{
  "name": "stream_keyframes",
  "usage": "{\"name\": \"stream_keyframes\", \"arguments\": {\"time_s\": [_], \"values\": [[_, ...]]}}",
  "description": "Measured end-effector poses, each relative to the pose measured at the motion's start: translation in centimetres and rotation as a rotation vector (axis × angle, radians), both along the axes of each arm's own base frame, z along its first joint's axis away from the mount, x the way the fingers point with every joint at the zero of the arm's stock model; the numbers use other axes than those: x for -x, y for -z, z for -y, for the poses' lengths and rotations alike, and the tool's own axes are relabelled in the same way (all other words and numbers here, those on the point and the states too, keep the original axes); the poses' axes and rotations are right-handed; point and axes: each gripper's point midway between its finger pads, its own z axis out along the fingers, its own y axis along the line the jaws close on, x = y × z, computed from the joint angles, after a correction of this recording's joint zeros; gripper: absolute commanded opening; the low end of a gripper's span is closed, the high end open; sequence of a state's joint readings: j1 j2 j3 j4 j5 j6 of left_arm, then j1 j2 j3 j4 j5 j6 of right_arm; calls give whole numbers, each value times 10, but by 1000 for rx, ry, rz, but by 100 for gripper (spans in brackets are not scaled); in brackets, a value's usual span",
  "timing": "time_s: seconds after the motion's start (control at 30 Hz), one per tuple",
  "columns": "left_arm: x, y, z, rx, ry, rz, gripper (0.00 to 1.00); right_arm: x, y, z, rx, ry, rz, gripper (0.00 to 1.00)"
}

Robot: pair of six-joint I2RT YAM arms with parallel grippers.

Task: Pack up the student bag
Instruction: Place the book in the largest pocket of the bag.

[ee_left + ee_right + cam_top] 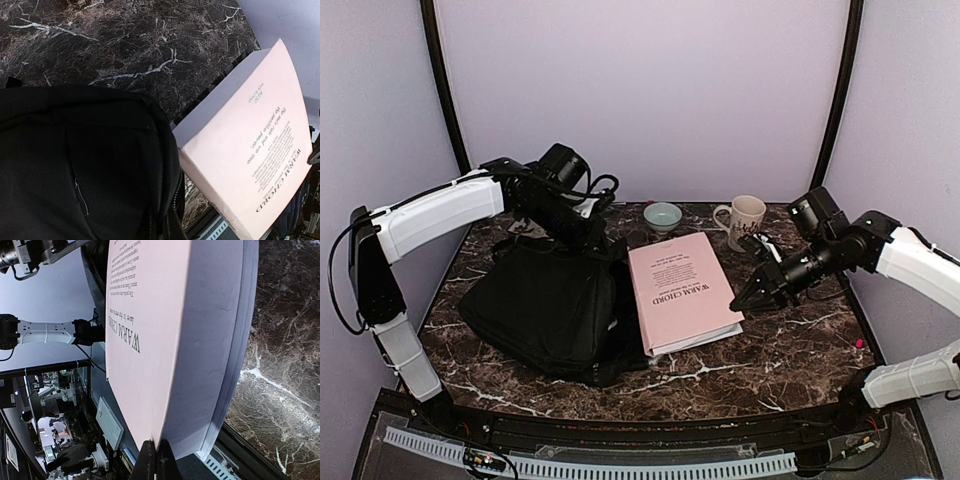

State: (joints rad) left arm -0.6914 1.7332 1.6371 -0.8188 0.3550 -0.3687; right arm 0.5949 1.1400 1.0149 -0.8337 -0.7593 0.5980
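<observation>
The black student bag lies flat on the left half of the marble table and fills the lower left of the left wrist view. A pink book is held up beside it, tilted. My left gripper is at the bag's far edge. There the fabric by the zipper is drawn up into a pinch between its fingers. My right gripper is at the book's right edge. In the right wrist view it is shut on the corner of the book's pink cover, which is lifted off the page block.
A white mug and a small pale green bowl stand at the back of the table, behind the book. A tiny pink object lies near the right edge. Purple walls enclose the table.
</observation>
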Motion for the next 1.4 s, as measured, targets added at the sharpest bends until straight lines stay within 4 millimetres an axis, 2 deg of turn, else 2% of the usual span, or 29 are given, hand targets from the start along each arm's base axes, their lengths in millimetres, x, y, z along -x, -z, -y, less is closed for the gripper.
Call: {"name": "stream_keyframes", "arguments": {"time_s": [0.27, 0.6, 0.97, 1.23, 1.4], "values": [[-3, -2, -8, 0, 29, 8, 0, 16, -19, -11, -39, -69, 10, 0], [-3, -22, -10, 18, 53, 19, 0, 33, -31, -17, -54, -129, -5, 0], [-1, -38, -8, 39, 80, 30, 0, 43, -24, -23, -28, -162, -43, 0], [1, -50, -3, 79, 99, 35, 0, 35, -3, -30, 32, -170, -80, 0], [6, -52, 0, 103, 115, 17, 0, 25, -7, -42, 30, -202, -57, 0]]}}
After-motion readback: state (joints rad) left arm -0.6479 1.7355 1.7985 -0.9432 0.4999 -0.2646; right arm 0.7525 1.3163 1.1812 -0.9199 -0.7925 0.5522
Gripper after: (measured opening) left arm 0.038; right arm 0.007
